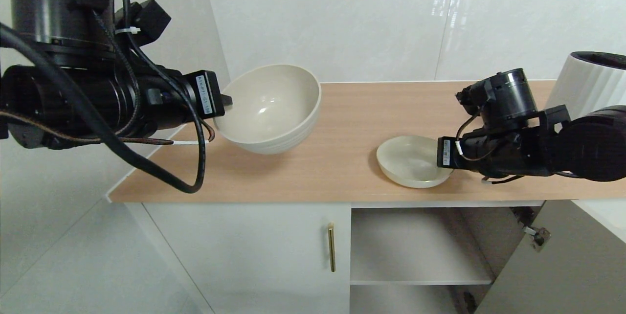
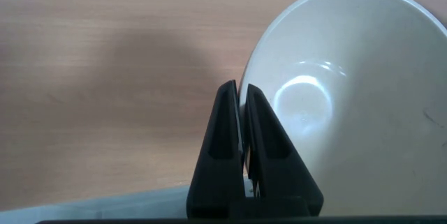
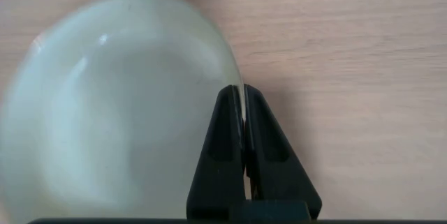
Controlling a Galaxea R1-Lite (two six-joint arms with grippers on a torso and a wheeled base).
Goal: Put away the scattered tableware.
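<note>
- head view is showing the left end effector [image 1: 226, 101] gripping the large bowl [image 1: 274, 108] by the rim on the robot's left side, over the left part of the wooden desk [image 1: 352, 108].
- the large bowl is tilting, its opening facing up and toward the left arm; whether its base is touching the desk is impossible to tell.
- left wrist view is showing the left end effector [image 2: 242, 105] nearly closed, its two fingers pinching the thin rim of the large bowl [image 2: 356, 98], with the desk [image 2: 105, 63] behind.
- the right end effector [image 1: 446, 163] is holding the small dish [image 1: 413, 160] by its right-hand rim, near the desk's front edge and well apart from the large bowl.
- right wrist view is showing the right end effector [image 3: 244, 105] narrowed on the edge of the small dish [image 3: 119, 105], one finger on each side of the rim, above the desk [image 3: 349, 63].
- a white ribbed container [image 1: 587, 81] is standing on the desk's far right, behind the right arm.
- under the desk, a closed cabinet door with a gold handle [image 1: 331, 247] is sitting beside an open compartment with a shelf [image 1: 415, 255], just below the small dish.
</note>
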